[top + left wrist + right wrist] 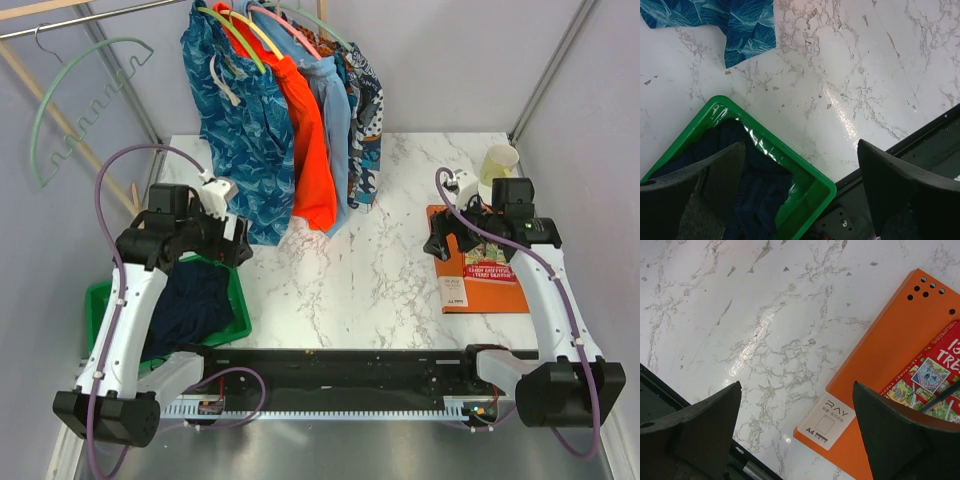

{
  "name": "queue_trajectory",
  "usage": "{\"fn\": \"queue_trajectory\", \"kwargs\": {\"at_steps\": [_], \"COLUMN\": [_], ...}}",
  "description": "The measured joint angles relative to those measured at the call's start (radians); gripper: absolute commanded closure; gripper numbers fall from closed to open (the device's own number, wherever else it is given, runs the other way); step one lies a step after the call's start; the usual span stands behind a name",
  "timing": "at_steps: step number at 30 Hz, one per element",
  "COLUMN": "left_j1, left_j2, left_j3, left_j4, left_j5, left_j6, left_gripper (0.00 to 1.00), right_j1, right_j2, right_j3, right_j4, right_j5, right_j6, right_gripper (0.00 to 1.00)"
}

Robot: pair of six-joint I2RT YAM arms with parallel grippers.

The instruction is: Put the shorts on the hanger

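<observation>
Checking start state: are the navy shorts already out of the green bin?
No, the shorts lie bunched inside the green bin.

Glossy, marble-veined surface (pixel 840 75); shiny green plastic bin (pixel 810 172); soft matt navy cloth shorts (pixel 195 300); smooth mint plastic hanger (pixel 92 108); matt orange folder (pixel 890 355).

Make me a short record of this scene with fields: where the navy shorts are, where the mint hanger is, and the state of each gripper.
shorts: dark navy, bunched in the green bin, near left
hanger: mint green, bare, hooked on the rail, far left
left gripper: open, empty, over the bin's corner
right gripper: open, empty, over the orange folder's edge
status: shorts not yet on hanger
</observation>
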Motion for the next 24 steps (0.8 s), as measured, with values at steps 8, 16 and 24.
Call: {"fn": "queue_trajectory", "kwargs": {"at_steps": [8,16,24], "left_j1": [0.002,0.075,0.086], "left_j2": [0.142,0.29,0.341], "left_j3": [0.13,0.214,0.138], "left_j4": [-0.111,-0.294,-0.346], "left_j5": [-0.058,-0.073,-0.195], "left_j6": [0.1,0.402,0.726], "left_gripper": [0.01,0.01,0.0], "right_j1": [0.0,0.0,0.001], "right_j2": [-0.018,-0.046,-0.046], "right_j3": [-0.034,-0.07,-0.073], "right_j4": [-0.001,0.021,0.06], "right_j5": [-0.024,-0.053,-0.084], "right_j6": [0.011,0.07,0.132], "right_gripper": [0.02,0.02,0.02]}}
